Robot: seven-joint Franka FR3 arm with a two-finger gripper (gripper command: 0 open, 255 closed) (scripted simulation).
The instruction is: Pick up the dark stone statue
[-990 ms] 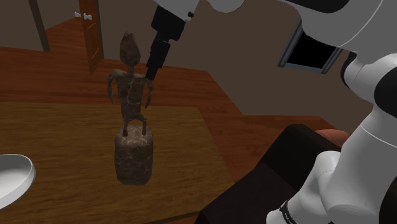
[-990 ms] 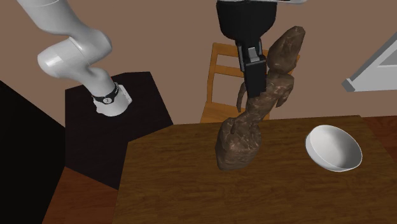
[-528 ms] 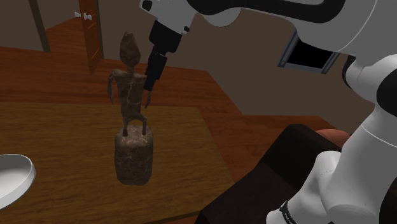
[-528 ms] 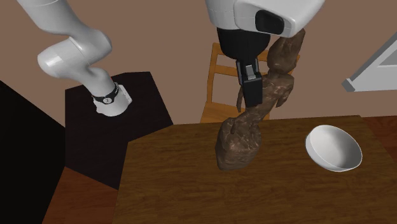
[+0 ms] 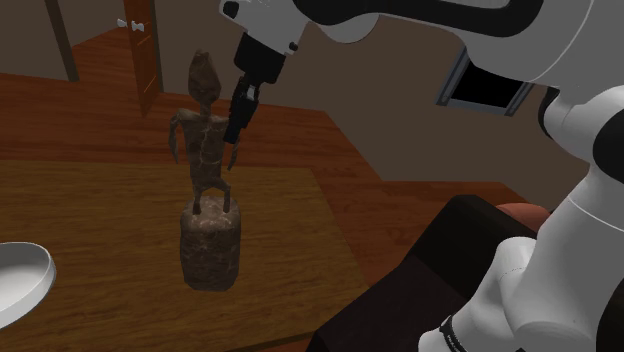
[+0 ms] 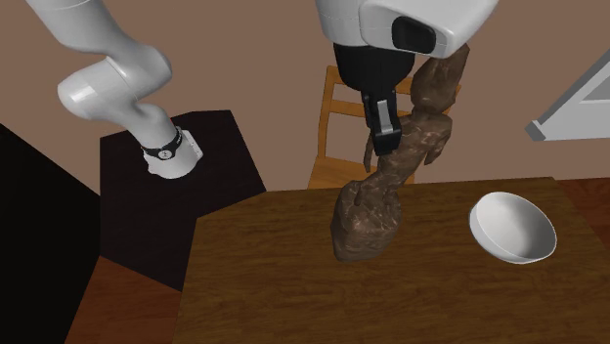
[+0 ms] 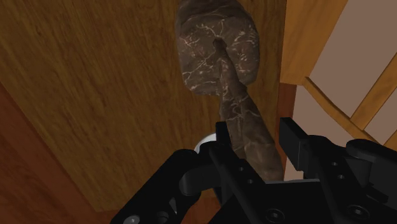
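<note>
The dark brown stone statue (image 5: 205, 150), a thin figure on a round base, stands upright on the wooden table (image 5: 100, 220). My black gripper (image 5: 233, 138) comes down beside its torso, at shoulder height, just below the head. In the wrist view the two fingers clasp the veined torso (image 7: 248, 127) between them, with the round base (image 7: 216, 44) beyond on the tabletop. From the second exterior view, the gripper (image 6: 384, 145) hides part of the statue (image 6: 367, 220). The base still rests on the table.
A white bowl (image 6: 511, 227) sits on the table to the statue's side, at the shoulder view's lower left (image 5: 15, 280). A wooden chair (image 6: 337, 122) stands behind the table. The dark stand (image 5: 470, 260) is close to the table's edge.
The gripper first came down a little along the statue's torso, then its fingers closed on it. The statue has not moved.
</note>
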